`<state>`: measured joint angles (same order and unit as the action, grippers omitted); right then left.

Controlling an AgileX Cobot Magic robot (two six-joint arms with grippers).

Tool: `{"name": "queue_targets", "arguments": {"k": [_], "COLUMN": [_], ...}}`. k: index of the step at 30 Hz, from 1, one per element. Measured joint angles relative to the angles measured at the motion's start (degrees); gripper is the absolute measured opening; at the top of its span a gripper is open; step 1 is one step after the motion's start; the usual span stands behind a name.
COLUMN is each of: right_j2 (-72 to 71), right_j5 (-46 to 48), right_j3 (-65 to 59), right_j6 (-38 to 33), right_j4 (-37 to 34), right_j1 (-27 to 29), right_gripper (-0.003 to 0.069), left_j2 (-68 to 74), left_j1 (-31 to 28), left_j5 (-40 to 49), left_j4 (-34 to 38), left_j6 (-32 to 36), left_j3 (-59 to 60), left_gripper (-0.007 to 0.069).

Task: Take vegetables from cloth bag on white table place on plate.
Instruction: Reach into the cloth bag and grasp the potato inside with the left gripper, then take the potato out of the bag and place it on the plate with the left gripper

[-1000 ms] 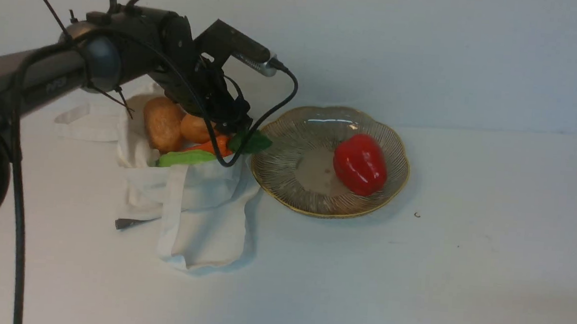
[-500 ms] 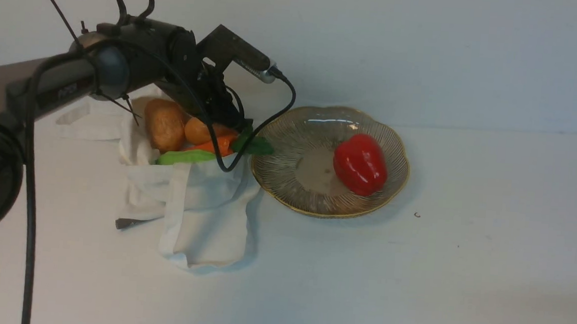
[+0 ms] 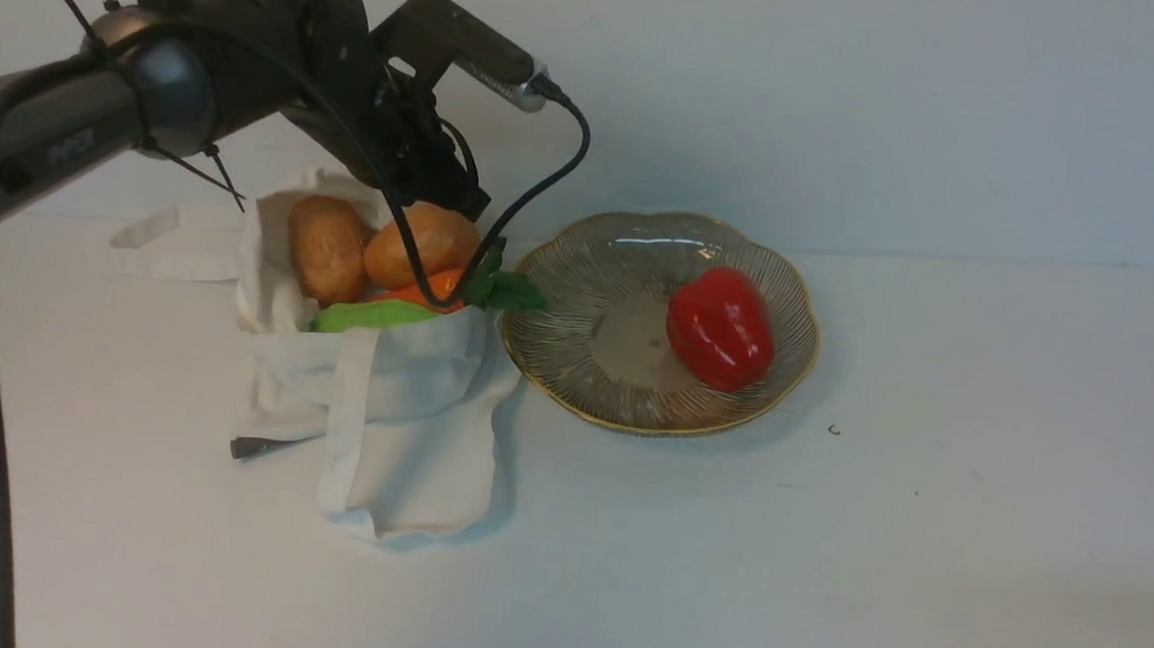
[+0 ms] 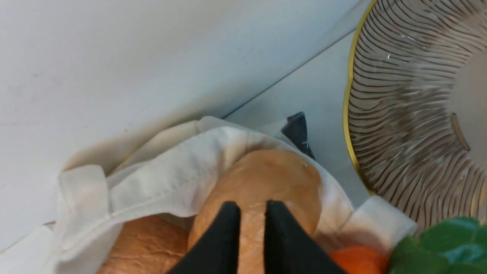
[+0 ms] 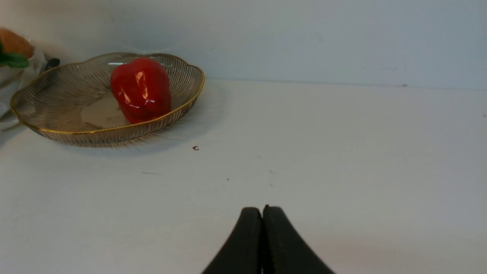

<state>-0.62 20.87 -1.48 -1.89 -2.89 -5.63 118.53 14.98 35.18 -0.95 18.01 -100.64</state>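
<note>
The cloth bag (image 3: pixel 411 414) lies open on the white table (image 3: pixel 823 559), left of the plate (image 3: pixel 579 294). In its mouth are two brown potatoes, an orange carrot (image 3: pixel 434 287) with green leaves, and a light-green pod (image 3: pixel 372 315). My left gripper (image 3: pixel 449 206) is over the bag, its narrow-gapped fingers just above the right potato (image 3: pixel 422 239). In the left wrist view the gripper (image 4: pixel 251 205) is over that potato (image 4: pixel 266 175), with the other potato (image 4: pixel 144 243) beside it. My right gripper (image 5: pixel 262 209) is shut and empty, low over the table.
A glossy red pepper (image 3: pixel 722 328) lies on the plate's right half; it also shows in the right wrist view (image 5: pixel 140 89). A wall runs close behind the bag and plate. A small dark tag (image 3: pixel 254 447) sticks out at the bag's near left.
My left arm has risen over the bag, and the right potato now sits higher and shows more fully under the gripper. The plate and pepper have not moved.
</note>
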Motion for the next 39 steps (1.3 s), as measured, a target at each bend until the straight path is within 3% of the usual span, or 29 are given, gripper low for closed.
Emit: {"name": "queue_targets", "arguments": {"k": [2, 7, 10, 14, 22, 29, 31, 39], "right_j2": [0.00, 0.00, 0.00, 0.00, 0.00, 0.00, 0.00, 0.00], "right_j5": [0.00, 0.00, 0.00, 0.00, 0.00, 0.00, 0.00, 0.00], "right_j3": [0.00, 0.00, 0.00, 0.00, 0.00, 0.00, 0.00, 0.00], "right_j6": [0.00, 0.00, 0.00, 0.00, 0.00, 0.00, 0.00, 0.00], "right_j4": [0.00, 0.00, 0.00, 0.00, 0.00, 0.00, 0.00, 0.00], "right_j1": [0.00, 0.00, 0.00, 0.00, 0.00, 0.00, 0.00, 0.00], "right_gripper": [-0.0015, -0.0015, -0.0015, -0.0015, -0.0015, -0.0015, -0.0015, -0.0015], "left_j2": [0.22, 1.65, 2.97, 5.51, 6.86, 8.53, 8.87, 6.14], "left_j1": [0.00, 0.00, 0.00, 0.00, 0.00, 0.00, 0.00, 0.15], "left_j5": [0.00, -0.96, -1.03, -1.10, -4.96, -5.73, -5.66, -1.74], "left_j4": [0.07, 0.29, 0.51, 0.62, 0.56, 0.52, 0.52, 0.95], "left_j6": [-0.14, -0.14, -0.19, -0.19, -0.19, -0.19, -0.19, -0.63], "left_j3": [0.00, 0.00, 0.00, 0.00, 0.00, 0.00, 0.00, 0.00], "left_gripper": [0.0189, 0.0493, 0.0579, 0.0638, 0.0645, 0.0561, 0.0500, 0.0491]}}
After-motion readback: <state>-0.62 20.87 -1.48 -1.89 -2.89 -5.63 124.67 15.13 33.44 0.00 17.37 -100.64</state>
